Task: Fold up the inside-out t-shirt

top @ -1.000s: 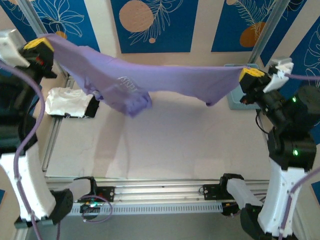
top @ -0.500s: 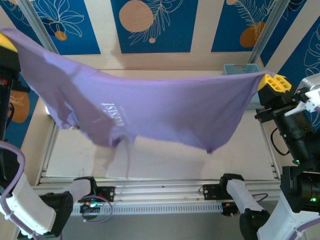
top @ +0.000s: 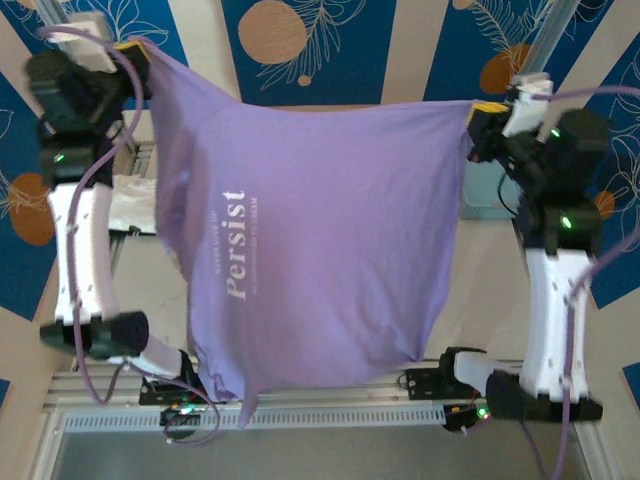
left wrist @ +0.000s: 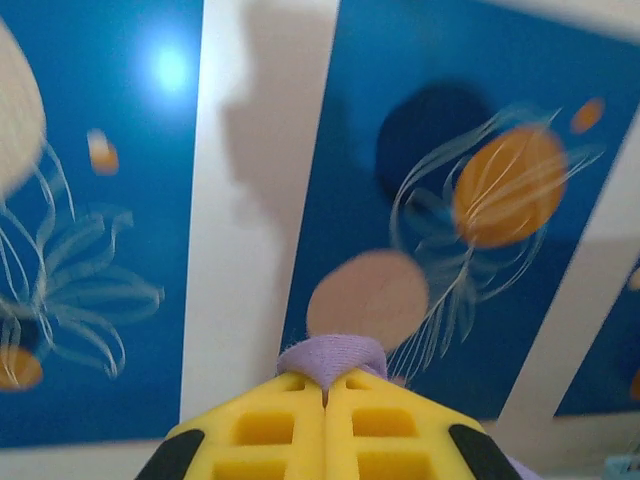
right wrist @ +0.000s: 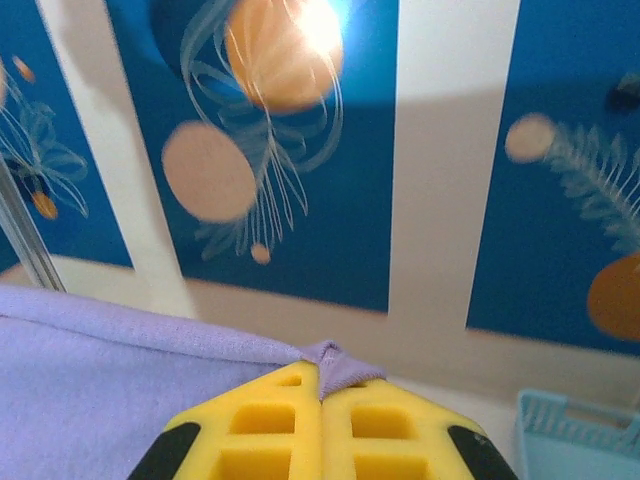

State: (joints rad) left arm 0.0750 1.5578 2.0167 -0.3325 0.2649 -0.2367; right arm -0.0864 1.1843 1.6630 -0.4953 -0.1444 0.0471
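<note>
The lavender t-shirt point(top: 320, 250) hangs spread like a curtain above the table point(top: 490, 290), held up by its two top corners. White lettering reading "Persist" runs sideways down its left half, and its lower edge drapes as far as the metal rail point(top: 340, 412) along the table's near side. We see the left gripper point(top: 135, 50) clamped tight on the upper left corner; in the wrist view a small fold of purple cloth pokes out where its yellow fingers point(left wrist: 270, 430) press together. The right gripper point(top: 485, 108) is likewise closed on the upper right corner, a nub of fabric pinched at its tip and the top hem running away to the left. Both arms stand raised at either side of the cloth. A white garment point(top: 128, 205) lies on the table just beside the left arm, partly hidden behind the shirt. A light blue basket point(right wrist: 575, 430) sits near the right arm, and behind everything we see a wall point(top: 300, 45) of blue panels printed with orange discs and pale leaves.
</note>
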